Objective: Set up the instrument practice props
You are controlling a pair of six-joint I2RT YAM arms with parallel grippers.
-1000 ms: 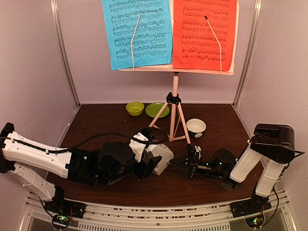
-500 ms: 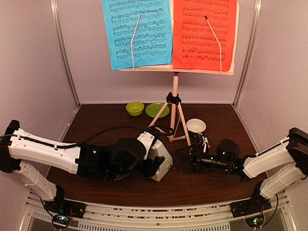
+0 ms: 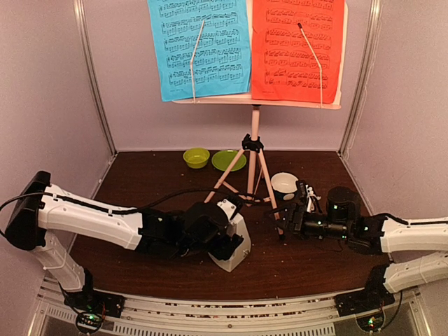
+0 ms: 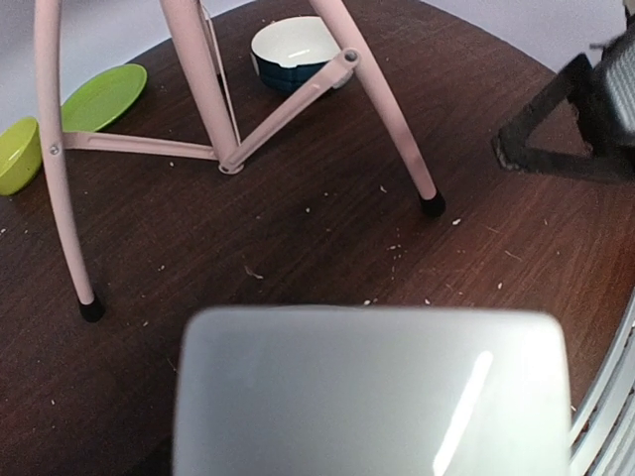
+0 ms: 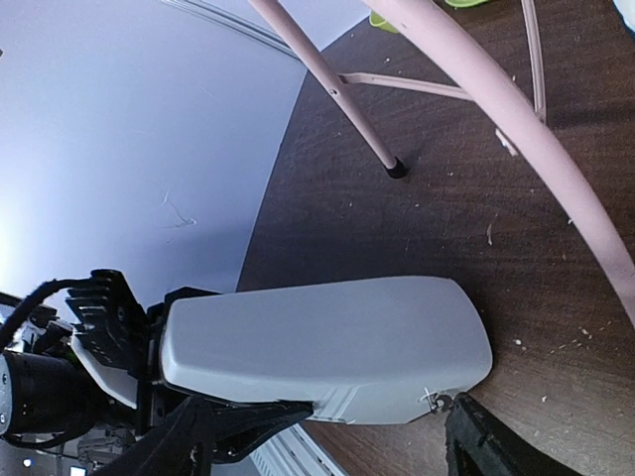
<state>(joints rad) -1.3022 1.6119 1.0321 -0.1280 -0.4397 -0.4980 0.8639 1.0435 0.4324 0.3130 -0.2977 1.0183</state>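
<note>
The pale pink music stand (image 3: pixel 255 140) is upright at mid-table, with a blue page (image 3: pixel 199 45) and a red page (image 3: pixel 297 45) on its desk. My left gripper (image 3: pixel 224 241) is shut on the white metronome (image 3: pixel 235 243), in front of the tripod legs. That metronome (image 4: pixel 367 397) fills the bottom of the left wrist view and hides the fingers. My right gripper (image 3: pixel 284 220) is open and empty beside the tripod's right leg. It faces the metronome (image 5: pixel 327 342) with a gap between them. Whether the metronome rests on the table I cannot tell.
A green bowl (image 3: pixel 196 157) and a green plate (image 3: pixel 228 160) sit at the back behind the stand. A small white bowl with a dark blue outside sits just beyond my right gripper. Tripod feet (image 4: pixel 431 205) rest on the dark table. Grey walls enclose three sides.
My left arm has carried the metronome a little right and toward the front. My right arm has stretched out low, its gripper went from shut to open and shifted toward the white bowl.
</note>
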